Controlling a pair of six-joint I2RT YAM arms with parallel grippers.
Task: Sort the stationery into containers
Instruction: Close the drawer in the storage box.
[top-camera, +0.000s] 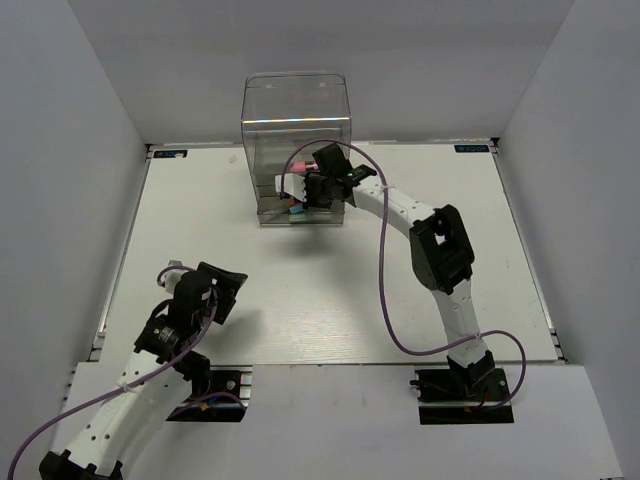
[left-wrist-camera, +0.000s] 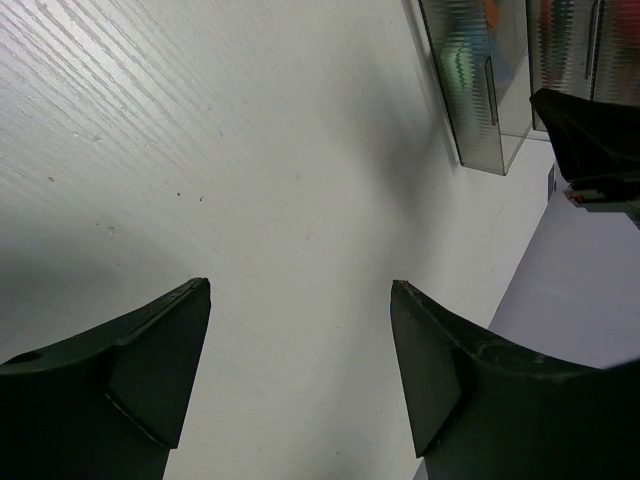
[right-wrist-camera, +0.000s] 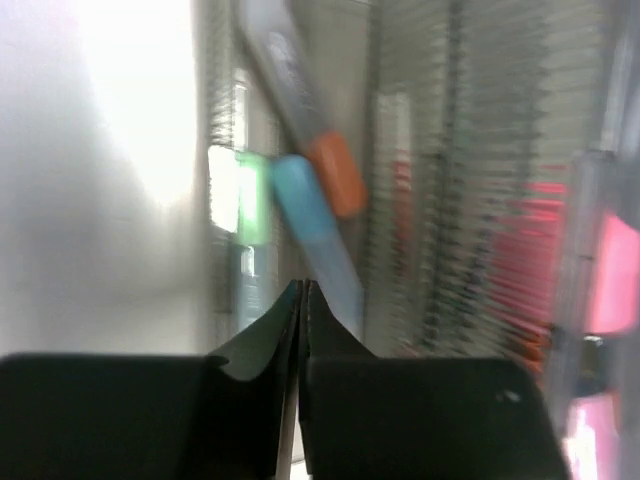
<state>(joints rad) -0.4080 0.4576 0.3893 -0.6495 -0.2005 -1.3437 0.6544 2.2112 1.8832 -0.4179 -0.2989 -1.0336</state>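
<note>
1. The black two-fingered left gripper (left-wrist-camera: 300, 288) hangs well off to the near-left of the tall clear plastic box (top-camera: 296, 120). Its fingers (left-wrist-camera: 160, 360) are spread wide, with only the white wood-grain table (top-camera: 200, 210) showing between them.
2. The box stands upright at the far middle of the table, and its rounded top is see-through.
3. The right wrist view into the box is blurred. From left to right it shows a green shape (right-wrist-camera: 255, 195), a fat light blue pen (right-wrist-camera: 318, 240) lying on a slant, and a white marker with an orange tip (right-wrist-camera: 337, 178) just above the blue pen. Pink patches (right-wrist-camera: 612, 272) sit behind ribbed clear plastic at the right.
4. The black right gripper (right-wrist-camera: 303, 290) is at the lower front of the box. Its fingers are pressed together and nothing is visible between them. The light blue pen lies just beyond the tips, but the blur hides whether it touches them.
</note>
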